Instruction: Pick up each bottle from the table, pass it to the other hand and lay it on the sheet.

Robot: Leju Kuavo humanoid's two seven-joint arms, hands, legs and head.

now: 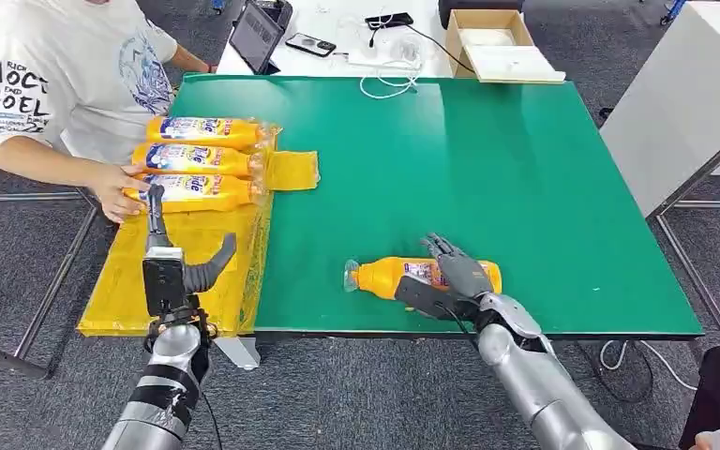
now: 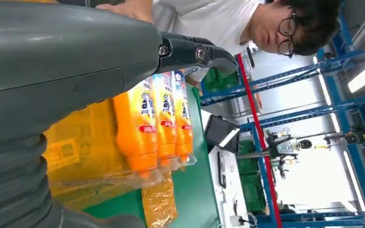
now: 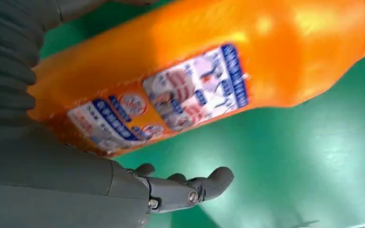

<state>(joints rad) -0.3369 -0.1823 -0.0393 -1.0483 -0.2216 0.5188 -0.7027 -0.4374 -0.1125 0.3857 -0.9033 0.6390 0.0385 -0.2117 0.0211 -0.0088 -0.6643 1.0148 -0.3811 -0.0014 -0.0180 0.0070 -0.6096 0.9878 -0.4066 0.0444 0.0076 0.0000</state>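
Right hand (image 1: 450,277) cups the lone orange bottle (image 1: 389,277) lying on the green tabletop (image 1: 487,178), fingers not closed; left hand (image 1: 173,258), spread and empty, hovers over the yellow sheet (image 1: 216,281) far left of that bottle

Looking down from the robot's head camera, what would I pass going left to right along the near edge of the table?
Yellow sheet → left hand hovering over the sheet → bare green table → orange bottle lying on its side → right hand at the bottle, cap pointing left.
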